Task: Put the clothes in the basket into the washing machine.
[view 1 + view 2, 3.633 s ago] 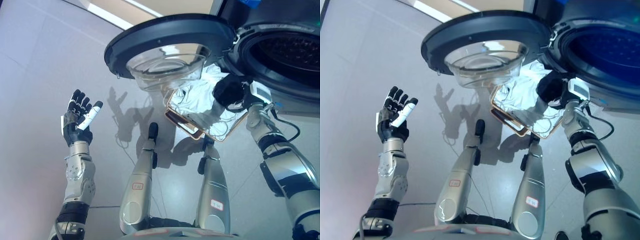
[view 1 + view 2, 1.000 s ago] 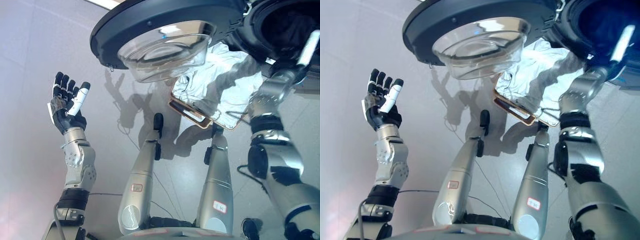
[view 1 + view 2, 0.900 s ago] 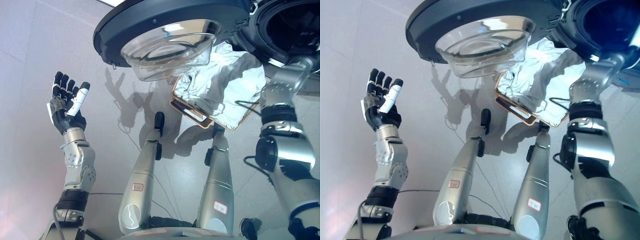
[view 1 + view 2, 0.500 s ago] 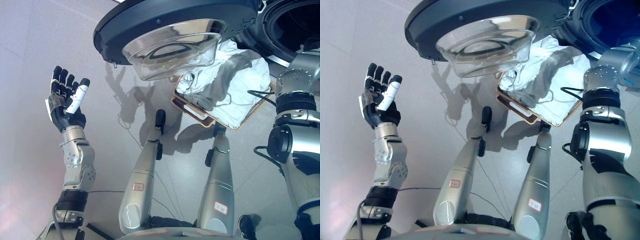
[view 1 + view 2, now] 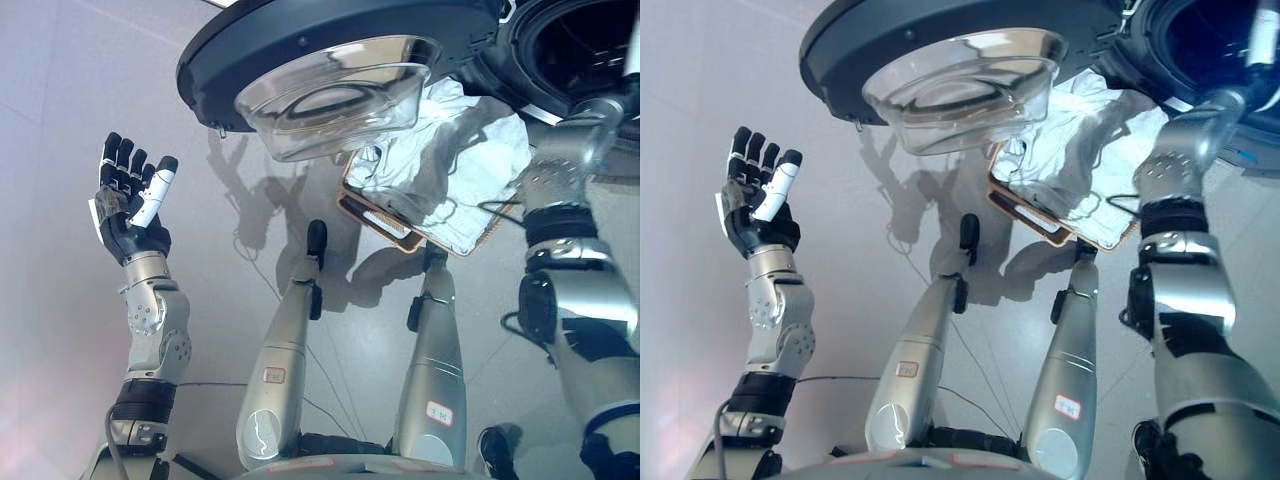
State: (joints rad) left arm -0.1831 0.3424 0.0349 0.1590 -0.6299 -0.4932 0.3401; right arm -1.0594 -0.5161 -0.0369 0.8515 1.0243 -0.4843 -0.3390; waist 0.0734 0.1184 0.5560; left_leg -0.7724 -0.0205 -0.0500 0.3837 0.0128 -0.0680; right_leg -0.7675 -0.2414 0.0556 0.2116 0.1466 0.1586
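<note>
White clothes (image 5: 455, 150) lie heaped in a tan-rimmed basket (image 5: 375, 222) on the floor, just below the washing machine's dark drum opening (image 5: 590, 45). The machine's round door (image 5: 300, 40) stands swung open to the left, its glass bowl (image 5: 330, 95) hanging over the basket's near corner. My left hand (image 5: 130, 205) is raised at the left with straight fingers, holding nothing and far from the basket. My right arm (image 5: 560, 170) reaches up past the basket's right side toward the drum, and its hand lies beyond the view's upper right edge.
Pale tiled floor (image 5: 90, 90) surrounds the machine on the left and in front. The open door overhangs the space above the basket.
Over the last seconds my right hand left the clothes in the basket and the arm rose toward the drum. In the last half second it swung to the left. The left hand stayed put.
</note>
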